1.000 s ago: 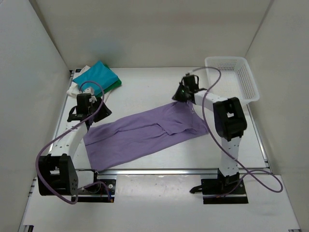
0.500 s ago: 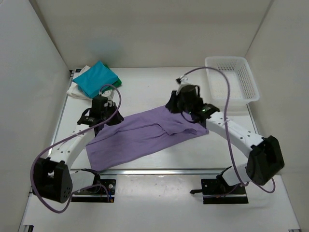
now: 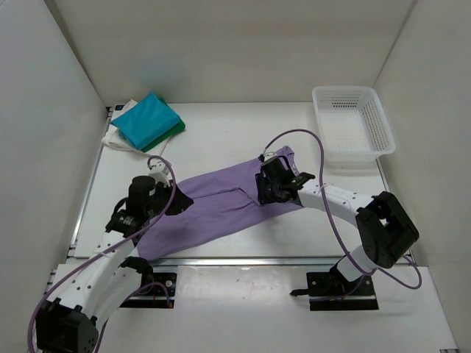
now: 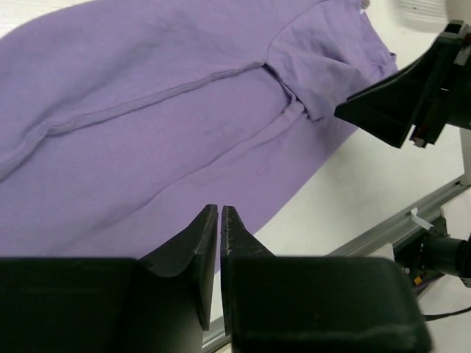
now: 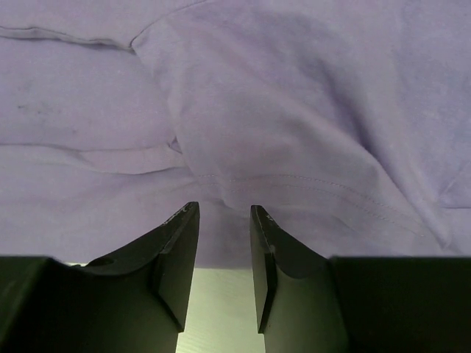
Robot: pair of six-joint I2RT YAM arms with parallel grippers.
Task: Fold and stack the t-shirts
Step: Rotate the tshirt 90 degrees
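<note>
The left gripper [image 4: 219, 209], low over the lavender t-shirt [image 3: 221, 202] at centre-left, is clenched (empty). The right gripper [image 5: 224, 209], reaching in from the right, gapes slightly.

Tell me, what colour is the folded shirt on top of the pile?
The top folded t-shirt is teal; the top external view shows it best.

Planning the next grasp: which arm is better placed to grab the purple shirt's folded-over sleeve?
Right, probably. The right gripper is open at the sleeve's hem; the left gripper is shut, farther along the shirt.
</note>
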